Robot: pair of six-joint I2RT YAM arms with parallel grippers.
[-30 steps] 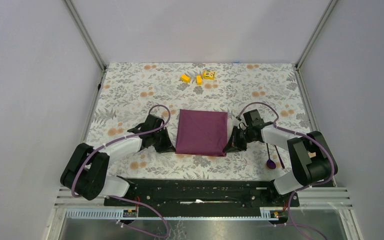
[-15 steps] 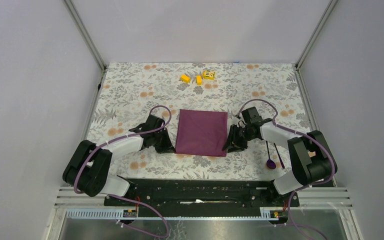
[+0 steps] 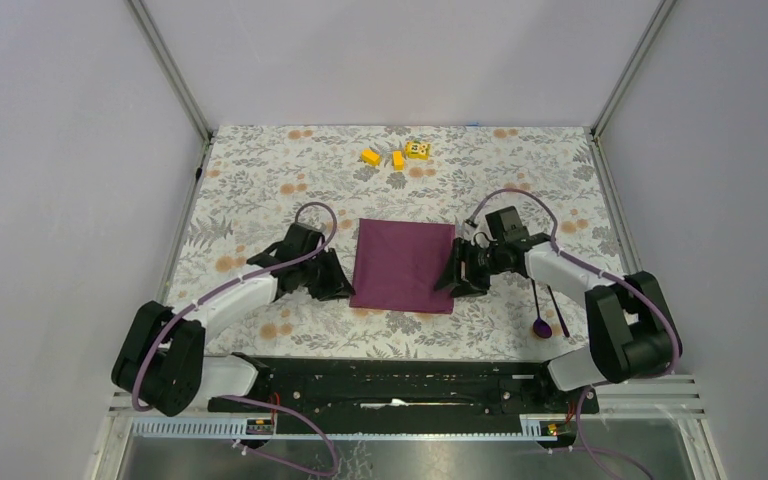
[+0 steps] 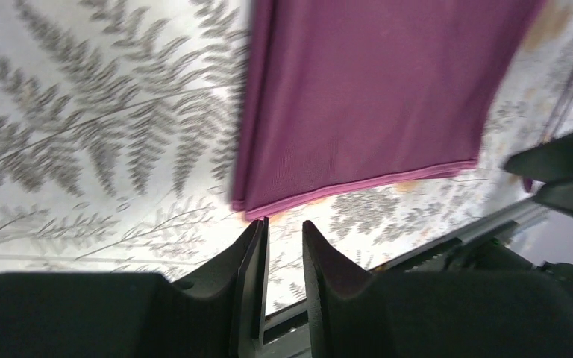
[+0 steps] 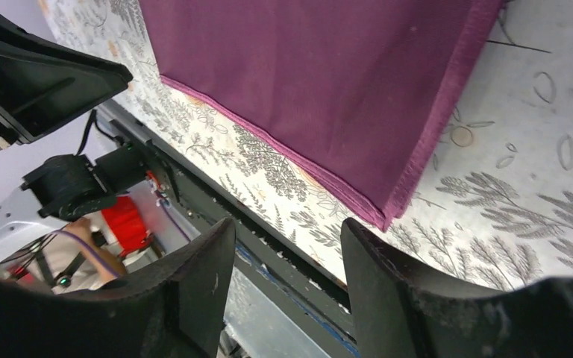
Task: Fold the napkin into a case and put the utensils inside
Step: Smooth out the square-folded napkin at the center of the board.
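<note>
The napkin (image 3: 403,265) lies flat, a folded plum rectangle with layered edges; left gripper (image 4: 282,245) barely parted, right gripper (image 5: 287,246) wide, both empty.

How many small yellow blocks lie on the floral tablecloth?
3 small yellow blocks, clustered at the far edge of the floral tablecloth: the left block, the middle block, the right block. None seems hidden.

text: none legible from where I stand | yellow blocks (image 3: 397,158): the rightmost one shows small dark marks on its top face, too small to read | tablecloth (image 3: 260,190): grey fern and orange flower print only | napkin (image 3: 403,265): plain plum cloth, stitched hem only
</note>
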